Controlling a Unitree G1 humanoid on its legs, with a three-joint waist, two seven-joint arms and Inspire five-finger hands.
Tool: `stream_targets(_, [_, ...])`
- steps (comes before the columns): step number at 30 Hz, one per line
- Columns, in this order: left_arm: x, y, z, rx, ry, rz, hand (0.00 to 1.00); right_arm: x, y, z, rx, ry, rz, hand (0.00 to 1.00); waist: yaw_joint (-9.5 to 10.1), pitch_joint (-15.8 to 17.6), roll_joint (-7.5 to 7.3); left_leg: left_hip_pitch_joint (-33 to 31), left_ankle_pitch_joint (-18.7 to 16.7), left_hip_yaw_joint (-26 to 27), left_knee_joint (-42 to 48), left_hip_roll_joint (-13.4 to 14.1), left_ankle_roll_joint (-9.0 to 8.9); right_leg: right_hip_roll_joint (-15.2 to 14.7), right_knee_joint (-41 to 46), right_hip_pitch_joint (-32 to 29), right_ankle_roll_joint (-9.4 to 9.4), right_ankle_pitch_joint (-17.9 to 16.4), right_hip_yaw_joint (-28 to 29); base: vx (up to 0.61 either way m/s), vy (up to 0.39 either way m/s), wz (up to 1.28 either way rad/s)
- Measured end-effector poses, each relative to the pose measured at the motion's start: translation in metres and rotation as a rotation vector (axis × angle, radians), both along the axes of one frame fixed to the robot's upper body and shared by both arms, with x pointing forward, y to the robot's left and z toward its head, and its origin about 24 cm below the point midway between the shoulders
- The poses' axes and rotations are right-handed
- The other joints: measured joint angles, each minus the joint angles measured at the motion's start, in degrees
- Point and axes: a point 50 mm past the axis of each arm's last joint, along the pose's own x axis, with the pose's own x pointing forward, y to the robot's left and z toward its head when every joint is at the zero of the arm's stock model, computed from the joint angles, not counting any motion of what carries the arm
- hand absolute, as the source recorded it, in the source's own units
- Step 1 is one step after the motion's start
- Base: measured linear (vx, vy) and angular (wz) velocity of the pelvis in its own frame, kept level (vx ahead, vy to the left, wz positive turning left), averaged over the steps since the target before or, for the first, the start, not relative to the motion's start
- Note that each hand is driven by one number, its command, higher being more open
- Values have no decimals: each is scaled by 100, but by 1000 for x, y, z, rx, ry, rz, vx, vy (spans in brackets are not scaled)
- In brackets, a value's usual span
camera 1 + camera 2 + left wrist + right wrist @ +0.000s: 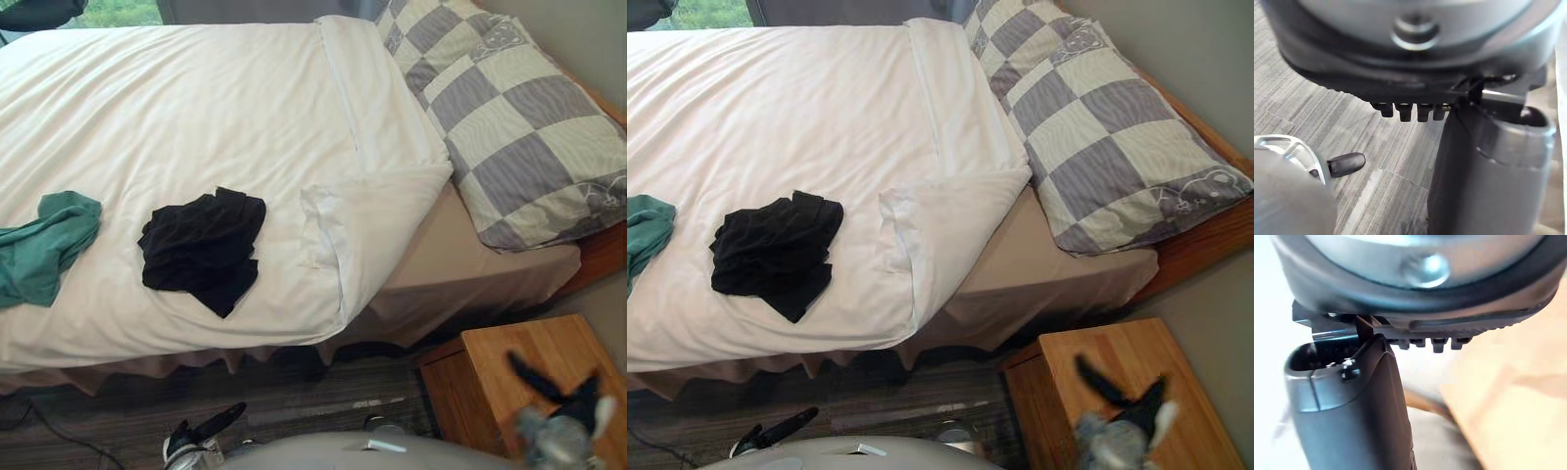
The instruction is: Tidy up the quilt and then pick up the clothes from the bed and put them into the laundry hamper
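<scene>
On the white quilt [196,108] lie black clothes [201,250]; wooden nightstand [568,343] stands nearby

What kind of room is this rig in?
Most likely a bedroom: a bed under a white quilt, a checked pillow at its head, and a wooden bedside table beside it. On the quilt lie black clothes and a green garment.

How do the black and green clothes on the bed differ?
The black garment is bunched in a compact heap; the green garment trails out longer. The black garment is fully in view, the green garment cut off at the left edge. Both lie crumpled on the white quilt, apart.
</scene>
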Motion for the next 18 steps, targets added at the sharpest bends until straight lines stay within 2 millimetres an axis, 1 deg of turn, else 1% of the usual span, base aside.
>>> stream_targets(1, [0, 0, 0, 2, 2, -12, 100, 5, -4, 11, -48, -24, 5, 100, 0, -18, -4, 5, 25, -10, -30, -2, -4, 11, -1, -3, 0, 0, -5, -11, -55, 8])
stream_targets(3, [3, 2, 1, 6, 4, -57, 100, 31, -9, 47, -173, -138, 48, 100, -4, -44, -32, -2, 79, -62, -82, -1, -4, 35, -17, -7, 0, 0, -8, -31, -61, 6])
stream_targets(4, [3, 2, 1, 7, 4, -73, 100, 38, -9, 54, -199, -157, 64, 100, -5, -44, -34, -4, 87, -81, -88, -3, -3, 38, -20, -7, 0, 0, -10, -41, -53, 7])
stream_targets(6, [7, 2, 1, 11, 7, -140, 100, 67, -3, 71, -243, -221, 138, 100, -23, -44, -35, -47, 117, -190, -89, -22, 22, 31, -58, 8, -1, 1, -32, -56, -52, 17])
stream_targets(7, [9, 2, 2, 12, 6, -178, 100, 80, 3, 77, -259, -237, 188, 100, -35, -47, -28, -107, 153, -274, -87, -43, 34, 15, -86, 4, -2, 1, -91, -61, -48, 22])
stream_targets(8, [11, 2, 2, 12, 6, -197, 100, 86, 7, 80, -274, -238, 214, 100, -44, -44, -23, -133, 171, -319, -87, -53, 45, 17, -93, 3, -1, 1, -129, -60, -41, 24])
stream_targets(9, [12, 2, 2, 12, 8, -224, 100, 98, 14, 86, -293, -248, 270, 100, -53, -27, -2, -178, 182, -384, -88, -66, 52, 19, -107, -4, -2, 1, -152, -52, -28, 18])
stream_targets(10, [12, 1, 2, 12, 10, -232, 100, 104, 18, 89, -298, -259, 296, 100, -52, -32, 9, -204, 186, -411, -89, -77, 59, 11, -125, -7, -3, 2, -158, -63, -18, 17])
stream_targets(12, [11, 1, 1, 16, 27, -271, 100, 128, 37, 102, -355, -280, 406, 100, -38, -34, 40, -288, 212, -503, -92, -98, 96, 1, -218, -5, -9, 35, -207, -66, -5, 16])
stream_targets(15, [10, 2, 1, 28, 42, -311, 100, 153, 58, 122, -430, -308, 543, 100, -5, 71, 60, -345, 254, -613, -93, -94, 134, 6, -225, -5, -32, 75, -283, -64, -3, 15])
stream_targets(16, [9, 2, 0, 26, 52, -320, 100, 162, 68, 132, -466, -331, 600, 100, 4, 100, 79, -406, 275, -657, -93, -98, 155, 5, -245, -30, -32, 111, -298, -64, 6, 14])
stream_targets(17, [8, 2, 0, 26, 57, -326, 100, 167, 74, 137, -480, -346, 629, 100, 7, 109, 92, -450, 291, -679, -92, -100, 168, 6, -270, -53, -24, 146, -303, -91, 16, 15])
stream_targets(18, [8, 3, 0, 28, 61, -332, 100, 177, 85, 148, -508, -372, 688, 100, 20, 154, 117, -541, 325, -704, -92, -107, 206, 7, -323, -103, -25, 212, -306, -73, 20, 11])
